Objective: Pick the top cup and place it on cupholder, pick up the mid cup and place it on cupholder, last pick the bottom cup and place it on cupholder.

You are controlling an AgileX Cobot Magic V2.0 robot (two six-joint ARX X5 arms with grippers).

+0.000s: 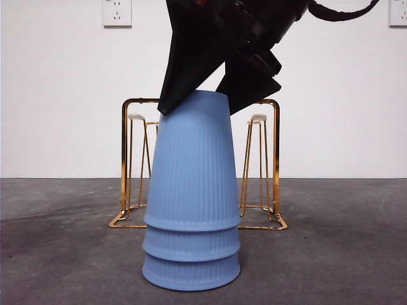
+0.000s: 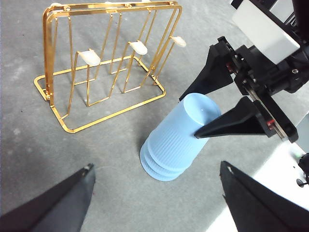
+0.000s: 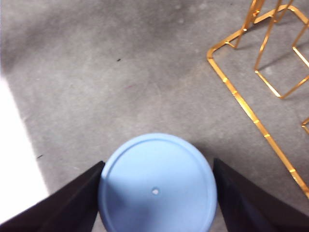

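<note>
**Right gripper straddling top cup, now clamped**

Right gripper (image 3: 157, 193) jaws closed, one each side of the top cup (image 1: 194, 159), against its wall. My call: hold evenly near the upturned base, lift straight so the mid cup (image 1: 191, 244) and bottom cup (image 1: 191, 273) stay put. Cupholder (image 1: 275, 159) stands just beyond. Left gripper (image 2: 154, 193) open, waiting well back.
</note>
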